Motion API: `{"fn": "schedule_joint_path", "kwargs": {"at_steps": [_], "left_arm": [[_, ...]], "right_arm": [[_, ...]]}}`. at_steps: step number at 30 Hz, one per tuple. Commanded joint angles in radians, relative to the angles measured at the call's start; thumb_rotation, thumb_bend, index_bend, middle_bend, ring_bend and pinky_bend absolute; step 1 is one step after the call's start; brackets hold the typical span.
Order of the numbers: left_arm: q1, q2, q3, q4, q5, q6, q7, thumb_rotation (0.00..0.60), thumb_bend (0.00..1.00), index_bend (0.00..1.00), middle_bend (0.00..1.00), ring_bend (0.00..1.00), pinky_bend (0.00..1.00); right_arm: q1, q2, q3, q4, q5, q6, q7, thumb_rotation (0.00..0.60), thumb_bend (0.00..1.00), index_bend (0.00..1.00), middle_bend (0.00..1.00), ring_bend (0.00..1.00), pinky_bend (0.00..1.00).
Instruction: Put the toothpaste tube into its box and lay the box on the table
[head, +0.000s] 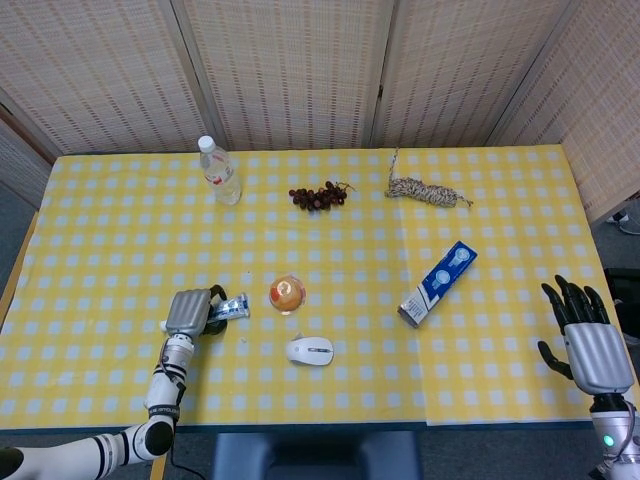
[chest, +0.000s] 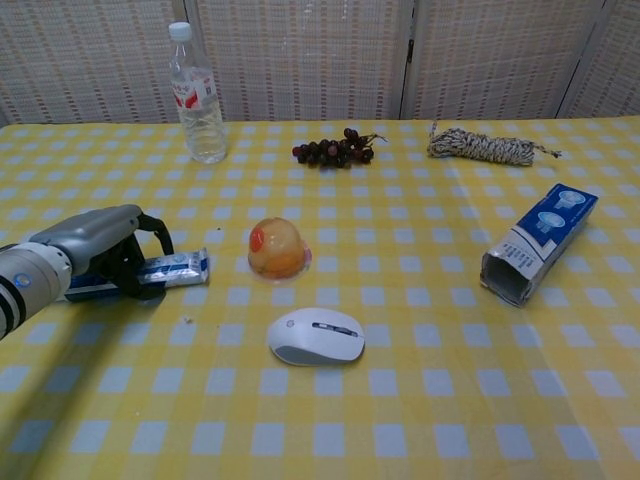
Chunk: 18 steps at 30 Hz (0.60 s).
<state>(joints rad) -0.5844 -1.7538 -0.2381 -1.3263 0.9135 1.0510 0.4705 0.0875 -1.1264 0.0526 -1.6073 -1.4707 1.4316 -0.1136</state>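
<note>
The toothpaste tube (head: 232, 308) (chest: 175, 268), white and blue, lies flat on the yellow checked table at the front left. My left hand (head: 188, 311) (chest: 95, 243) sits on top of its cap end, fingers curled over and around it, partly hiding that end. The blue and white box (head: 438, 283) (chest: 538, 243) lies on its side at the right, its open end towards the front. My right hand (head: 590, 345) hovers off the table's front right corner, fingers spread and holding nothing; the chest view does not show it.
An orange jelly cup (head: 287, 294) (chest: 278, 250) and a white mouse (head: 310, 350) (chest: 315, 336) lie between tube and box. At the back stand a water bottle (head: 219, 171) (chest: 197, 95), grapes (head: 318, 196) (chest: 335, 149) and a coil of rope (head: 426, 190) (chest: 482, 146).
</note>
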Motion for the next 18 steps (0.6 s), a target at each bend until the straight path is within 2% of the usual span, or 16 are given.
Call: {"fn": "schedule_joint_path", "kwargs": {"at_steps": [1,3,5,8,12,18], "left_arm": [[-0.001,-0.002,0.002,0.007,0.007,0.008,-0.007,0.600,0.32,0.53,1.00,1.00,1.00],[-0.001,-0.004,0.004,0.016,0.016,0.015,-0.014,0.600,0.35,0.62,1.00,1.00,1.00],[0.000,-0.006,0.008,0.026,0.020,0.018,-0.017,0.600,0.38,0.76,1.00,1.00,1.00],[0.001,-0.009,0.011,0.042,0.020,0.022,-0.018,0.600,0.42,0.88,1.00,1.00,1.00],[0.008,0.004,0.010,0.021,0.043,0.050,-0.031,0.600,0.46,0.92,1.00,1.00,1.00],[0.042,0.064,0.003,-0.098,0.123,0.133,-0.101,0.600,0.52,0.99,1.00,1.00,1.00]], "right_arm": [[0.000,-0.001,0.000,0.001,0.001,-0.001,-0.001,0.600,0.36,0.00,0.00,0.00,0.00],[0.001,-0.002,0.000,0.002,0.001,-0.002,-0.002,0.600,0.36,0.00,0.00,0.00,0.00],[0.001,-0.003,0.000,0.002,0.001,-0.002,-0.003,0.600,0.36,0.00,0.00,0.00,0.00],[0.001,-0.005,0.000,0.003,0.000,0.000,-0.005,0.600,0.36,0.00,0.00,0.00,0.00],[0.001,-0.006,-0.003,0.002,-0.003,0.000,-0.007,0.600,0.36,0.00,0.00,0.00,0.00],[0.003,-0.007,-0.012,-0.002,-0.014,-0.007,-0.014,0.600,0.36,0.00,0.00,0.00,0.00]]}}
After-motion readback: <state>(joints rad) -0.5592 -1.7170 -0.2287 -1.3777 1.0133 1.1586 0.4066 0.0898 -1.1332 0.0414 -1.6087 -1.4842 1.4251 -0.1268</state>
